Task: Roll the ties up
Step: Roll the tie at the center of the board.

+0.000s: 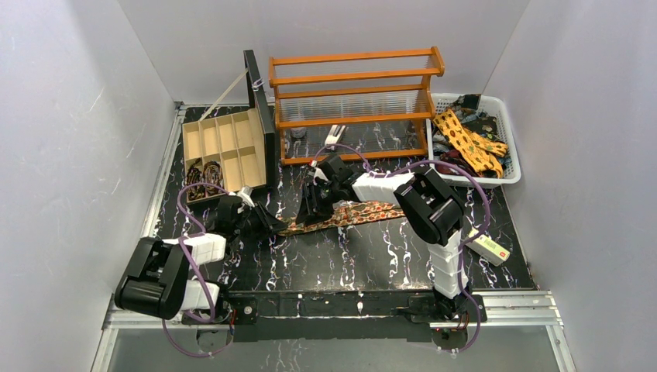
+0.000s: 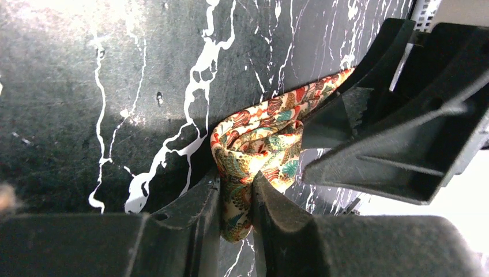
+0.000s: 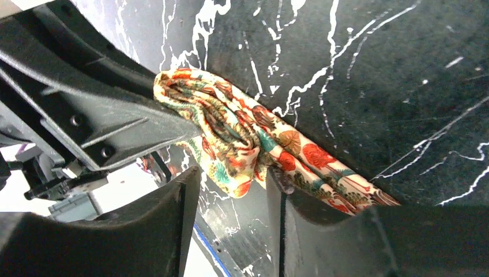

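The left gripper [image 2: 236,190] pinches the first fold of a tie [image 1: 364,213] lying on the table [image 1: 325,263], the right gripper [image 3: 233,176] loose-fingered around it; seemingly two rolled ties [image 1: 203,177] sit in the box [image 1: 232,132], more ties [image 1: 469,143] wait in the basket [image 1: 511,147]

This looks like a robot lab, not a home. Plain white walls [image 1: 70,139] box in a black table with white streaks [image 1: 349,260]. Silver metal rails [image 1: 519,311] edge it. A left robot arm [image 1: 166,271] and a right robot arm [image 1: 434,209], black and white with purple cables [image 1: 180,203], are bolted on.
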Tool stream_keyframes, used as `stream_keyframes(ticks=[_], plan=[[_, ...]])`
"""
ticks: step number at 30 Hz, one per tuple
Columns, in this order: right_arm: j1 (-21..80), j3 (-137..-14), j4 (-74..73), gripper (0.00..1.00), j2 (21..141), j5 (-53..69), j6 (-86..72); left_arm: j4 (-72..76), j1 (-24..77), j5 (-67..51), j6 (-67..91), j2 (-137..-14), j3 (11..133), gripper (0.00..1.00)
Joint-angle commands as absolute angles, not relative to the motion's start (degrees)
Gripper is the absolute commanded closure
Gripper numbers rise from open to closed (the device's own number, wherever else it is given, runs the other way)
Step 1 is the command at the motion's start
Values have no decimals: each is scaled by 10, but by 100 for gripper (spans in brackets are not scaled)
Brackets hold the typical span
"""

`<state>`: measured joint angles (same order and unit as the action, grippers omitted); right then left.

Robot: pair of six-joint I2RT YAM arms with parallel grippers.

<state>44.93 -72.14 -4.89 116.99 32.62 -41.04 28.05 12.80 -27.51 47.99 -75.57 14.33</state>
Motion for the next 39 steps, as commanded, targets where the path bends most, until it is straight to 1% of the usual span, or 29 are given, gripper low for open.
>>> stream_keyframes(ticks=[1, 4, 5, 6, 9, 13, 16, 19, 24, 28, 31, 33, 39], plan=[[439, -723, -41, 42, 1116, 337, -335, 200, 128, -238, 492, -732, 161, 88], [435, -716, -61, 33, 1072, 281, -286, 161, 128, -230, 486, -717, 173, 88], [431, -706, -59, 30, 1056, 270, -273, 149, 127, -228, 484, -712, 176, 88], [424, -693, -53, 29, 1044, 270, -263, 137, 127, -225, 481, -708, 181, 88], [409, -681, -78, 30, 1032, 232, -233, 111, 127, -221, 482, -698, 184, 88], [406, -703, -148, 35, 1072, 184, -211, 93, 128, -205, 494, -673, 178, 88], [407, -697, -155, 39, 1088, 185, -228, 76, 127, -189, 503, -653, 179, 88], [408, -679, -159, 40, 1091, 178, -241, 56, 128, -184, 503, -639, 186, 88], [409, -646, -172, 41, 1081, 202, -255, 5, 128, -176, 479, -635, 199, 88], [412, -601, -151, 41, 1053, 237, -274, -17, 128, -170, 477, -628, 195, 88], [412, -602, -155, 41, 1052, 259, -279, -23, 127, -171, 477, -619, 195, 88], [412, -619, -168, 39, 1049, 275, -278, -43, 128, -166, 468, -616, 203, 88], [412, -657, -173, 32, 1005, 258, -282, -81, 128, -163, 441, -602, 224, 88]])
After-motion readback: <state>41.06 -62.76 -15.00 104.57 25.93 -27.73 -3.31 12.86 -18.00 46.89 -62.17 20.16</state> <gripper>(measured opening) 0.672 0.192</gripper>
